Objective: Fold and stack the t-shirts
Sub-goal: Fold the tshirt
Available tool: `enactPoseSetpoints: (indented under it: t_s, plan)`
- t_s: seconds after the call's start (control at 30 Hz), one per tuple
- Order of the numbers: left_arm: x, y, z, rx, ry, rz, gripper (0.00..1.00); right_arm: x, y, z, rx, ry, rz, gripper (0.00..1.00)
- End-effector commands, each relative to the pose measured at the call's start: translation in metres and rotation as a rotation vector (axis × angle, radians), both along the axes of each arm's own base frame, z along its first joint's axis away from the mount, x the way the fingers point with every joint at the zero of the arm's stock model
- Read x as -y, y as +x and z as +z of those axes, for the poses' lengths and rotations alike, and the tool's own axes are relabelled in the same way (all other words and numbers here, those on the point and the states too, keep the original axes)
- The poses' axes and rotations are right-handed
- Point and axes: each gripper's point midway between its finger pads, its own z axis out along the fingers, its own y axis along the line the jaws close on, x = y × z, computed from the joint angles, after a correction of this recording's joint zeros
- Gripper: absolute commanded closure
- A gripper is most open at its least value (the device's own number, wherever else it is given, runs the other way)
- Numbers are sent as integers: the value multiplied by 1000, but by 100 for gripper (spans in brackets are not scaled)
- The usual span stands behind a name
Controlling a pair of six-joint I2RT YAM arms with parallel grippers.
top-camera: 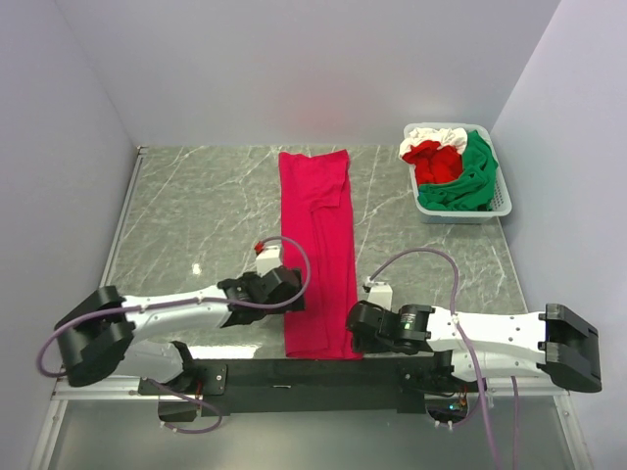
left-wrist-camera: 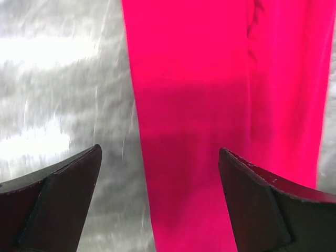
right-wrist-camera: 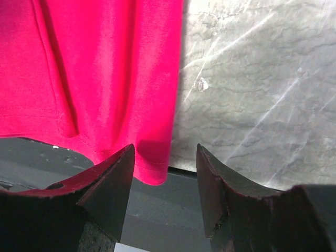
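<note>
A large crimson t-shirt lies folded into a long narrow strip down the middle of the table, its near hem hanging over the front edge. My left gripper is open and straddles the strip's left edge, holding nothing. One of its fingers is over the cloth, the other over bare table. My right gripper is open at the shirt's near right corner. That corner lies just ahead of the gap between its fingers and is not pinched. White, red and green t-shirts lie bunched in the basket.
The white slotted basket stands at the back right against the wall. The marble tabletop is enclosed by white walls on three sides. A black mounting bar runs along the near edge under the shirt's hem.
</note>
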Motion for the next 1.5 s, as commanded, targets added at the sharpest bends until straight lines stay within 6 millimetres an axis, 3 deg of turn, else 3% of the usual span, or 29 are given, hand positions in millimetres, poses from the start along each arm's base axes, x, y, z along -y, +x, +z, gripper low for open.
enactPoseSetpoints:
  t_s: [0.0, 0.07, 0.23, 0.47, 0.67, 1.0, 1.47]
  plan:
    - [-11, -20, 1, -31, -43, 92, 1, -10, 4, 6, 11, 67, -35, 43]
    - [-9, -33, 4, -39, -65, 85, 2, -11, 2, 4, 3, 69, -33, 43]
    - [-14, -68, -10, -116, -55, 98, 7, -12, 1, 0, -5, 73, -36, 43]
    - [-18, -96, -22, -175, -36, 103, 17, -10, -1, -7, -24, 61, -50, 45]
    - [-16, -110, -23, -202, -49, 104, 23, -6, -5, -14, -51, 28, -54, 53]
    - [-12, -133, -30, -244, -35, 94, 29, -7, -16, -17, -75, 8, -45, 81]
    - [-26, -138, -25, -225, -61, 174, 33, -8, -20, -21, -84, -9, -38, 84]
